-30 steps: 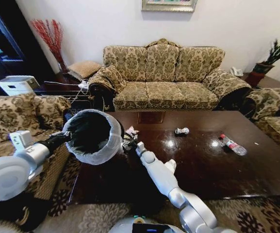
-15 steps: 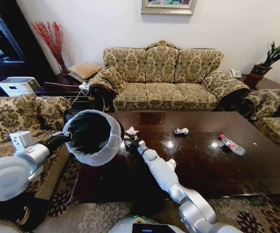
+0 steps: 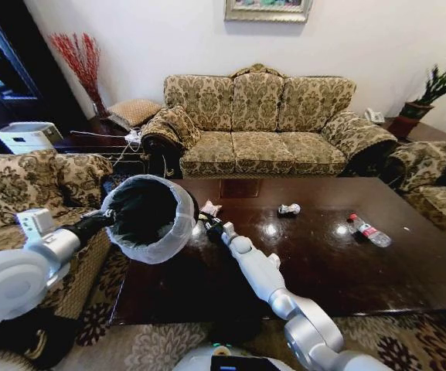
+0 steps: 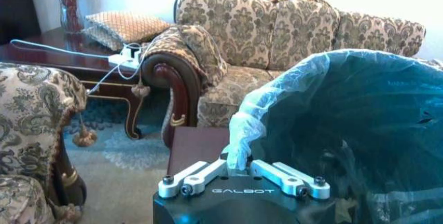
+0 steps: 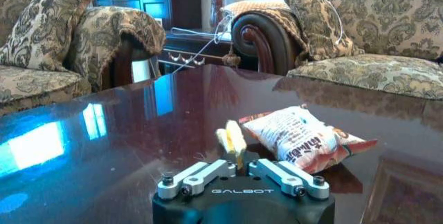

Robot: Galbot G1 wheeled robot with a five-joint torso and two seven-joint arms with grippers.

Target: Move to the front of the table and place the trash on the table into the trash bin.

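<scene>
Glossy white two-armed robot with dark wrists and grippers

Both arms wear smooth, rounded white shells with grey joint rings; the left arm point(image 3: 18, 270) carries a small white box near its forearm, and the right arm point(image 3: 265, 280) narrows toward a black wrist. Each wrist camera shows a black gripper body marked "GALBOT" in pale letters, with silver metal finger links point(image 5: 201, 175) fastened by dark round screws.

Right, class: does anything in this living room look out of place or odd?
Yes. The trash bin hangs mouth up in the left gripper, not standing on the floor; litter dots the table, including a bottle lying flat.
</scene>
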